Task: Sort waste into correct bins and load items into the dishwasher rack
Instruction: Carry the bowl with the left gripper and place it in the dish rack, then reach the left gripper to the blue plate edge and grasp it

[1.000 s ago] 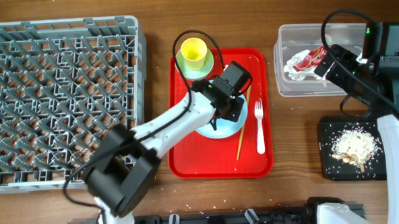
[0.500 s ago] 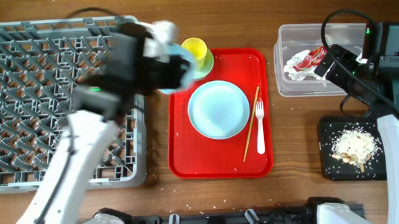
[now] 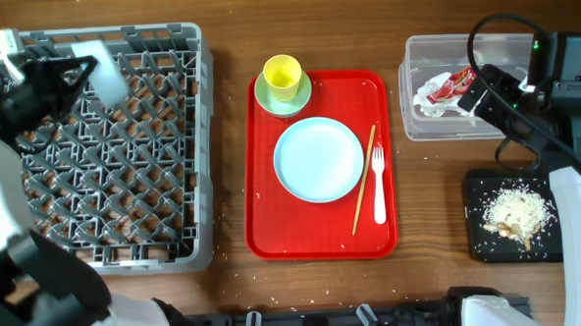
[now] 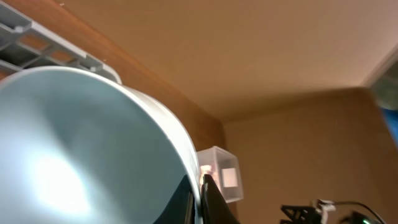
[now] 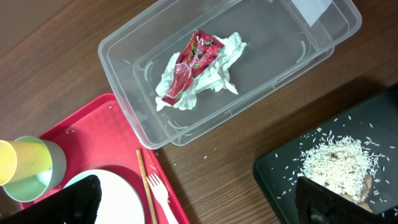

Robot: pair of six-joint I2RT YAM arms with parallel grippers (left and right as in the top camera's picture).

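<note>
My left gripper (image 3: 85,74) is shut on the rim of the light blue bowl (image 3: 108,78) and holds it over the back middle part of the grey dishwasher rack (image 3: 95,181). In the left wrist view the bowl (image 4: 74,149) fills the lower left of the frame, its rim between the jaws (image 4: 200,193). The light blue plate (image 3: 318,159), chopstick (image 3: 363,179) and white fork (image 3: 378,184) lie on the red tray (image 3: 264,223). The yellow cup (image 3: 282,75) stands on the green saucer (image 3: 289,94). My right gripper (image 5: 205,205) is open and empty, above the right end of the clear tub.
The clear tub (image 3: 416,118) at the back right holds the red wrapper with white paper (image 5: 196,59). The black tray (image 3: 481,243) at the front right holds the rice scraps (image 3: 514,215). Loose grains lie on the wood near the rack's front.
My left arm lifted the bowl off the plate on the red tray and swung it left to the back middle part of the rack. The right arm has not moved.
</note>
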